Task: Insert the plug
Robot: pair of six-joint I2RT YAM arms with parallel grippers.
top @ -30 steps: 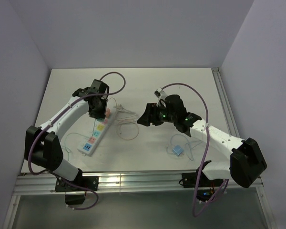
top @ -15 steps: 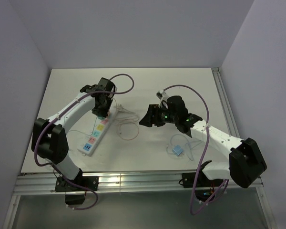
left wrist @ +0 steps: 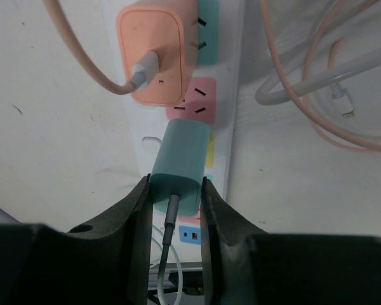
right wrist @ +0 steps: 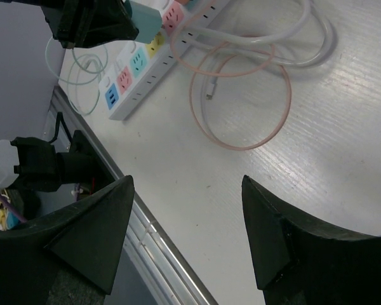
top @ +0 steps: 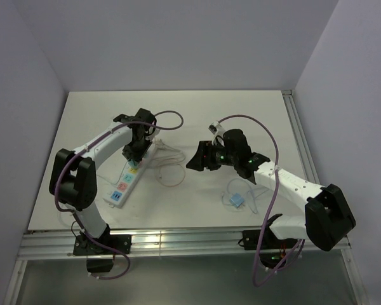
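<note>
The left gripper (left wrist: pixel 174 189) grips the teal plug (left wrist: pixel 180 159) — its front end at the pink socket (left wrist: pixel 200 105) of the power strip (left wrist: pixel 233 38), just beside the orange charger (left wrist: pixel 157 54) on the desk (left wrist: pixel 51 140) — while the right gripper (right wrist: pixel 184 184) hangs open, well apart.

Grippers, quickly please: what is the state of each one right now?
Left gripper: closed on the teal plug, over the power strip.
Right gripper: open, holding nothing.

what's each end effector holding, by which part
Left end effector clamps the teal plug by its two sides, near the back; right end effector holds nothing.
</note>
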